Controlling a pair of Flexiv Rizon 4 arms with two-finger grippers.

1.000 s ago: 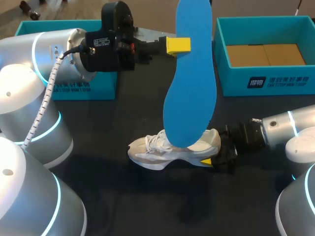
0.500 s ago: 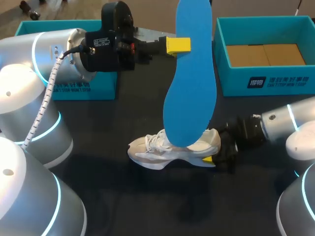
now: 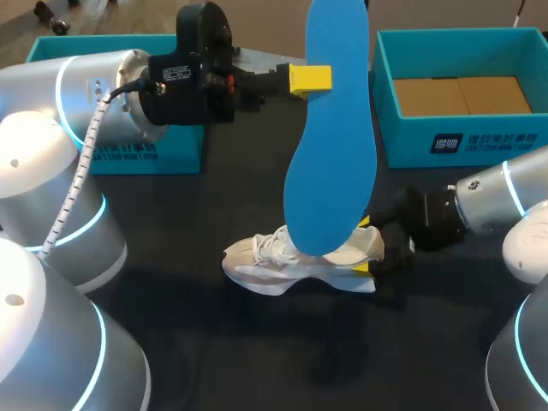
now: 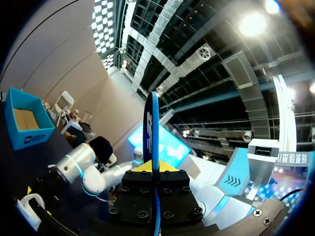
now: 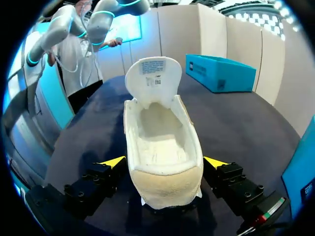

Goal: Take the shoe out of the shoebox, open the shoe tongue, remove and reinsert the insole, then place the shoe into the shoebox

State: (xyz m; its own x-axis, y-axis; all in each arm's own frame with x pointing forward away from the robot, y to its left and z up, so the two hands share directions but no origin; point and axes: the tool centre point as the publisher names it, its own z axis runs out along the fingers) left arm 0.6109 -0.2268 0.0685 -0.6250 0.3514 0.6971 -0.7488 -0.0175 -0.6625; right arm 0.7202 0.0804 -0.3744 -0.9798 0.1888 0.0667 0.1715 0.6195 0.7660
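Left shoebox (image 3: 163, 154): teal, sits at the back left of the dark worktop (image 3: 214, 342). My left arm covers most of it, so no idea what's inside.
Right shoebox (image 3: 462, 145): same teal, back right, well apart from the shoe. All I can see inside is brown cardboard (image 3: 462, 94) lying flat on the bottom.
Left tool (image 3: 310, 79): up high between the two boxes, fingers pinched tight on the blue insole (image 3: 330, 154), gripping it near one long edge. From the left wrist view the insole is edge-on, a thin blue blade sticking straight out from between the fingers.
Insole: hangs pretty much upright in the air. Its wide lower end sits in front of the shoe in the head view, so I can't tell whether it touches the shoe.
Shoe (image 3: 291, 261): white and cream, on its sole on the worktop, out of both boxes, about mid-worktop, toe to the left. In the right wrist view the tongue (image 5: 152, 78) is flipped up and the inside looks bare.
Right tool (image 3: 366, 257): at the heel end, fingers spread wide with one yellow tip on each side of the heel, right beside it. Doesn't look clamped, just straddling it.
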